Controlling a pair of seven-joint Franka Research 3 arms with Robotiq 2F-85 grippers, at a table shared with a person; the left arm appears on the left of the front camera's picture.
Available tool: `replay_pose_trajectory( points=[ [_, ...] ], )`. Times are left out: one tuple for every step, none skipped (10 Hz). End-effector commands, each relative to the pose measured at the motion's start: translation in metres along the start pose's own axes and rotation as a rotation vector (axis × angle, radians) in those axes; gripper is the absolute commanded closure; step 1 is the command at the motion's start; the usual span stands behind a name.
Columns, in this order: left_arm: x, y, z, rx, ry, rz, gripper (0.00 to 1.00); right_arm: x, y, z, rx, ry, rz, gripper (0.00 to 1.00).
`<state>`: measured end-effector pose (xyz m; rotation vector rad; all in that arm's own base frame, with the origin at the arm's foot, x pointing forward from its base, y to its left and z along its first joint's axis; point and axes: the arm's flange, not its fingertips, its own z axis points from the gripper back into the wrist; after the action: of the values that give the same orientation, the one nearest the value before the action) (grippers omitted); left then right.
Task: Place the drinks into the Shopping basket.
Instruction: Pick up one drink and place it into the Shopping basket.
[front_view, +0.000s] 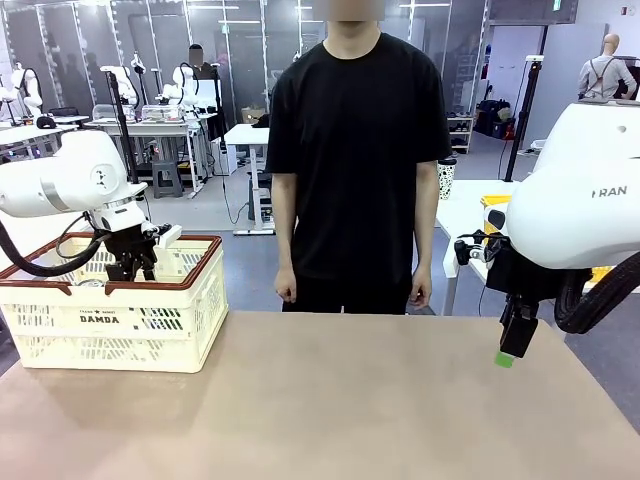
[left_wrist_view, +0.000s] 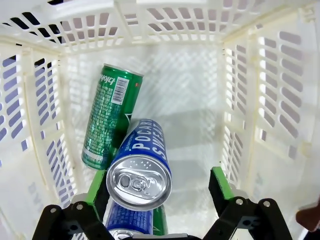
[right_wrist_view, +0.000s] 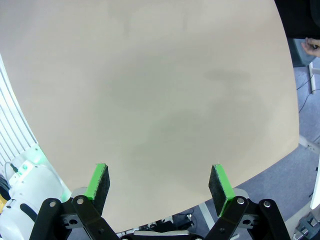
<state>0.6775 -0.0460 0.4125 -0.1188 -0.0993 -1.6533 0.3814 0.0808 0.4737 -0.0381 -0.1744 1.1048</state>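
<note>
Cans sitting in the Shopping basket (front_view: 115, 335)

Your left hand (left_wrist_view: 159, 192) hangs released over a blue can (left_wrist_view: 140, 165) leaning on the green can (left_wrist_view: 107, 112); right hand (right_wrist_view: 159, 184) released above bare tabletop (right_wrist_view: 150, 90).

From my station, the tan table (front_view: 380, 400) stretches flat across the front view, with a person standing at its far edge. The cream-white Shopping basket (front_view: 110, 330), "DAMDA" printed on its side, sits directly on the tabletop at my left corner. In the right wrist view the same surface shows bare and faintly smudged.
</note>
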Motion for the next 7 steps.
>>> replay_pose_trajectory(
  points=[
    [0.003, -0.014, 0.008, -0.001, 0.013, -0.01, 0.0, -0.001, 0.0, 0.001, -0.004, 0.01, -0.002, 0.0],
    [0.004, -0.016, 0.018, 0.022, 0.021, -0.016, 0.0, -0.001, 0.0, 0.001, -0.004, 0.01, -0.002, 0.0],
    [0.006, -0.018, 0.031, 0.043, 0.042, -0.013, 0.0, -0.001, 0.0, 0.001, -0.004, 0.01, -0.002, 0.0],
    [0.006, -0.019, 0.042, 0.062, 0.043, -0.011, 0.0, -0.001, 0.0, 0.001, -0.004, 0.01, -0.002, 0.0],
    [0.007, -0.021, 0.049, 0.073, 0.054, -0.014, 0.0, -0.001, 0.0, 0.001, -0.004, 0.01, -0.002, 0.0],
    [0.008, -0.022, 0.055, 0.08, 0.051, -0.012, 0.0, -0.001, 0.0, 0.001, -0.004, 0.01, -0.002, 0.0],
    [0.009, -0.024, 0.061, 0.083, 0.052, -0.009, 0.0, -0.001, 0.0, 0.001, -0.004, 0.01, -0.002, 0.0]
  ],
)
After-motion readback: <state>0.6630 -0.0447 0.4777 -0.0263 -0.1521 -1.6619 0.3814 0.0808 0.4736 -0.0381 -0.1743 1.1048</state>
